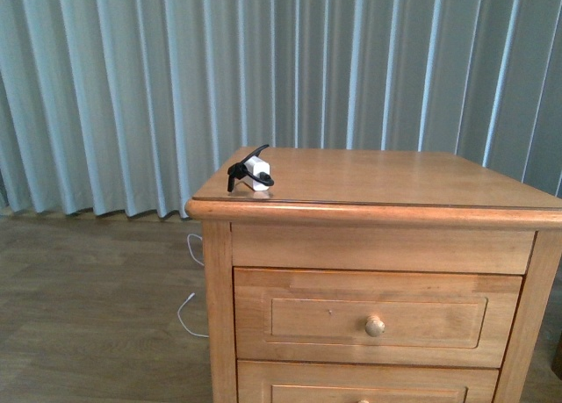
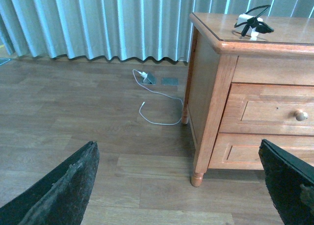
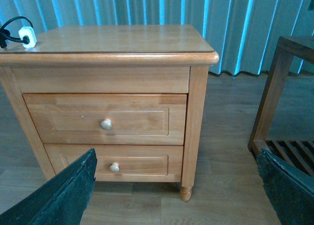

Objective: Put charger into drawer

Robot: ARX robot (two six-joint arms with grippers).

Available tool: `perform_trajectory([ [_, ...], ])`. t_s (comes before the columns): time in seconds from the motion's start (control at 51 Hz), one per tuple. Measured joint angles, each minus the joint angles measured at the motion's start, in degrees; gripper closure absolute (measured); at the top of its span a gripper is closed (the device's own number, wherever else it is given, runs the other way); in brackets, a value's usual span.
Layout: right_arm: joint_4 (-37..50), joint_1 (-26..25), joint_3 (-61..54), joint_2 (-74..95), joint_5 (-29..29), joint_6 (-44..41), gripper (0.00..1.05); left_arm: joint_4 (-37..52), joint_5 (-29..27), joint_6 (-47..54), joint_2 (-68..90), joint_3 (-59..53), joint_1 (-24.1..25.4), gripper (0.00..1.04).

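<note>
While crosswise, charger (image 1: 256,171) cable-end leftward

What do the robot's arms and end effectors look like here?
Only finger parts show, in the wrist views. The left end effector has two broad, wedge-shaped black fingers with a rough, scuffed surface. The right end effector has matching wedge fingers, dark with a teal-grey cast. No cables or markings are visible; the front view shows no arm.

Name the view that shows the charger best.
Left wrist view: the charger shows whole and largest, cable loop clear. Front view: whole but smaller; right wrist view cuts its cable at the edge.
</note>
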Motion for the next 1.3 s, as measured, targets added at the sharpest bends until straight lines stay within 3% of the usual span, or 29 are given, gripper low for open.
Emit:
perform_trajectory([
  [0.726,0.00,0.00,0.00,0.00,0.00,0.00,0.08,0.00,0.00,0.00,0.00,0.02,0.00,0.06],
  [0.844,-2.78,2.60,0.20,1.29,6.99,-1.64,0.08,0.00,-0.02,0.00,0.00,0.00,0.00,0.06],
  [0.942,-3.28,5.18,1.31,6.32,9.42,-1.51,0.08,0.00,0.00,0.00,0.00,0.00,0.00,0.06],
  [1.295,18.78,14.27,10.25,43.41,11.93,-1.77,0.08,0.00,0.00,0.00,0.00,0.00,0.00,0.06],
])
